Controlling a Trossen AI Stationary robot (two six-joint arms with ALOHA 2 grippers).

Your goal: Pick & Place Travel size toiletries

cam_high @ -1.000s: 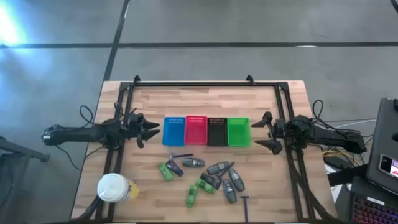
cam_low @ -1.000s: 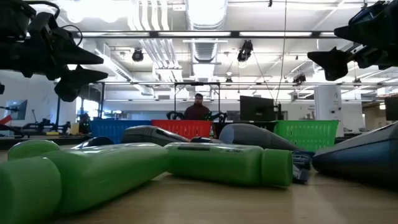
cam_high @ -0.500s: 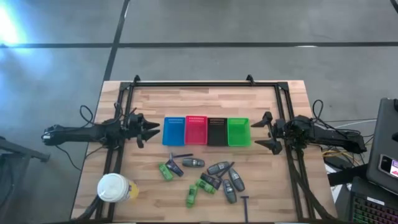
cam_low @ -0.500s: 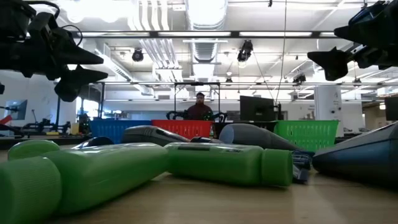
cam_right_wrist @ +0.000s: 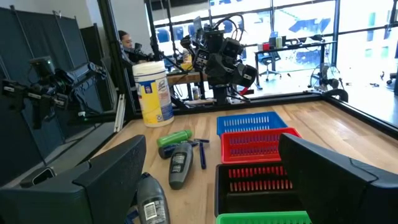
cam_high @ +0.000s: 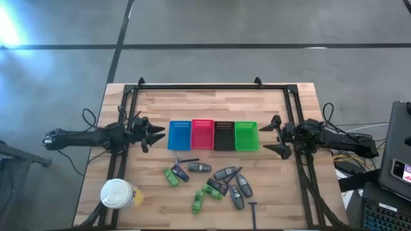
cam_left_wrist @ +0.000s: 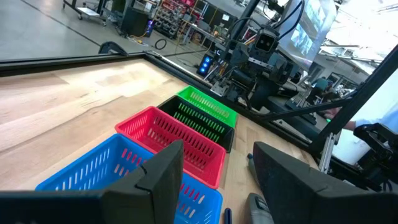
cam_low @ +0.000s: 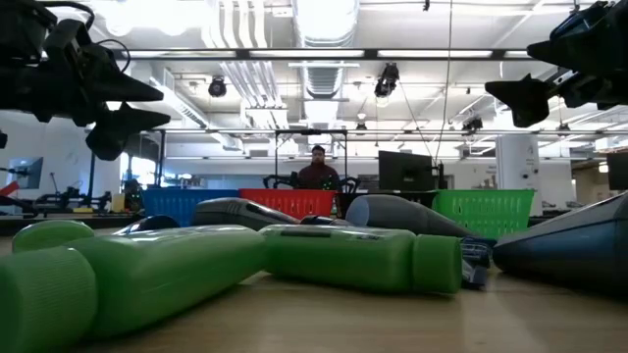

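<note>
Bare wood between baskets (cam_high: 213,135) and toiletries (cam_high: 209,181).

Left gripper (cam_high: 157,135) and right gripper (cam_high: 270,136) hover with fingers spread, facing inward.

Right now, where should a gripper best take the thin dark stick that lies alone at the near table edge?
Probably from straight above, at the middle of the thin dark stick, with the jaws across its narrow shaft. It lies flat and apart from the pile, so both sides are free.
</note>
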